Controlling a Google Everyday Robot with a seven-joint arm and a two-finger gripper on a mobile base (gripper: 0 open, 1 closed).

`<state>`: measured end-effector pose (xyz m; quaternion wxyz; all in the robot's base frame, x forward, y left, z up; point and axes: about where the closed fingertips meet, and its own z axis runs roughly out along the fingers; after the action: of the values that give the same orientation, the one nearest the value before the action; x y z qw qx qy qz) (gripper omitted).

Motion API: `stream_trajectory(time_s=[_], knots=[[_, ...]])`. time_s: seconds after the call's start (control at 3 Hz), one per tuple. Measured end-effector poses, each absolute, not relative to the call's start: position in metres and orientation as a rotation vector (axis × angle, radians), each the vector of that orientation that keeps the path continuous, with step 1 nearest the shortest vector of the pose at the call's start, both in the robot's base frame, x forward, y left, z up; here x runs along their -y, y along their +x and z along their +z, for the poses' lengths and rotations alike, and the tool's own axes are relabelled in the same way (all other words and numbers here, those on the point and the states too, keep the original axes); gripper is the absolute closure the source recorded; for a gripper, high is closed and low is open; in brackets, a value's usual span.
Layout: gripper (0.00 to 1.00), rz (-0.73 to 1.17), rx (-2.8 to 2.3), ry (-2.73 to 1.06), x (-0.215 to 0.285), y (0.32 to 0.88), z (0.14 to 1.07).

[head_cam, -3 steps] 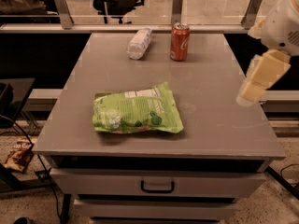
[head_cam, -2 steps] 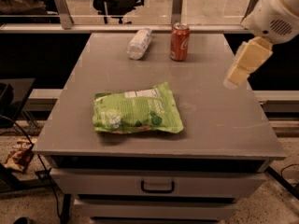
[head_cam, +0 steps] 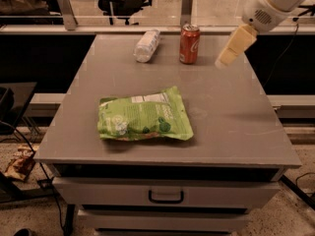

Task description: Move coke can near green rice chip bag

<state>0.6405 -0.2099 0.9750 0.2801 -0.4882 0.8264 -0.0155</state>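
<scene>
High front view down onto table (head_cam: 231, 112); gripper (head_cam: 227, 55) upper right.

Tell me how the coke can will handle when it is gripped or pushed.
The coke can stands upright and is tall for its base, so a high push would probably tip it; once down, it would likely roll. Its smooth round wall looks rigid but may be slippery. The gripper hovers right of it in the view, not touching it.
</scene>
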Motion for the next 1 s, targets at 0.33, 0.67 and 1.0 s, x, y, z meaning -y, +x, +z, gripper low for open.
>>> stream_trajectory(time_s=[0.33,0.67,1.0], knots=[[0.0,-0.023,-2.226,-1.221,0.208,0.689,0.959],[0.0,0.001,-2.21,-1.136,0.201,0.73,0.946],[0.0,0.04,-2.184,-1.073,0.188,0.763,0.938]])
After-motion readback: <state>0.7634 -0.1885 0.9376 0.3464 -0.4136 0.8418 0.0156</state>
